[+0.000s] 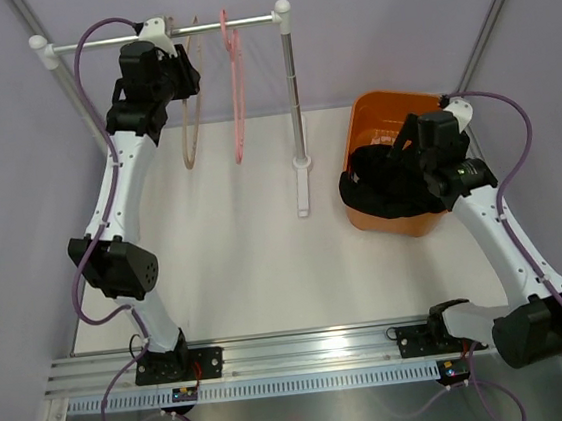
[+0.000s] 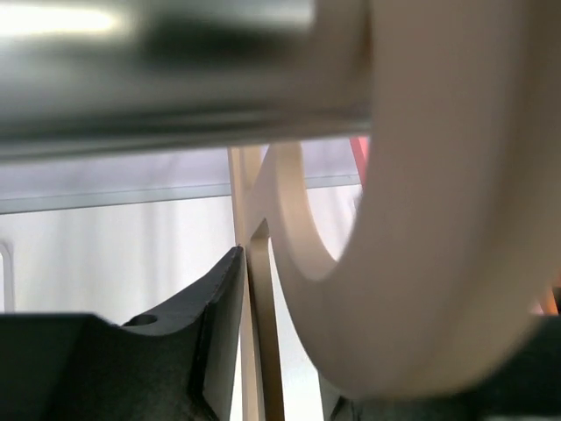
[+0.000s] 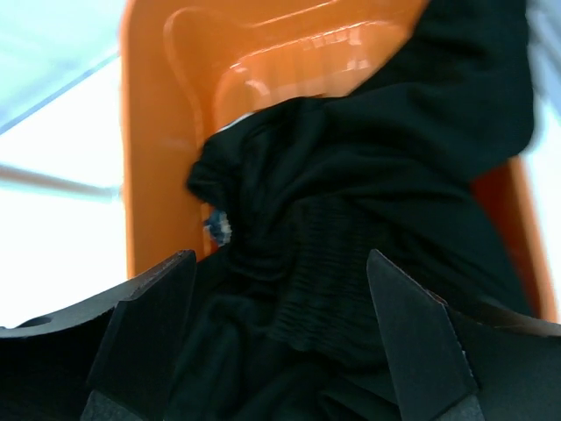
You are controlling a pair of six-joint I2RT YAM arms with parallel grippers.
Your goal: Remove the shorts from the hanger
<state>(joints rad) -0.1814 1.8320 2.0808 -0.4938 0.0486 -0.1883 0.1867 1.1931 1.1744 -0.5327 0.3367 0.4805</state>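
The black shorts (image 1: 385,192) lie in the orange bin (image 1: 369,111) at the right of the overhead frame. They are bunched inside it. The right end effector (image 3: 279,263) hangs just above that cloth. In the wrist view its two dark fingers (image 3: 145,333) stand well apart, with the gathered black fabric below and between them and nothing pinched. A small blue and white scrap (image 3: 217,226) peeks out from under a black fold beside the bin wall; too little of it shows to say what it is. At the upper left, the left end effector (image 1: 185,78) is up against the rail (image 1: 211,26) of the clothes rack, at the beige hanger (image 1: 190,130). A pink hanger (image 1: 237,104) hangs beside it on the same rail, and both are bare. The left wrist view is very close and blurred: one dark finger lies against the hanger's thin stem, but the end effector is apart, not clamped on it.
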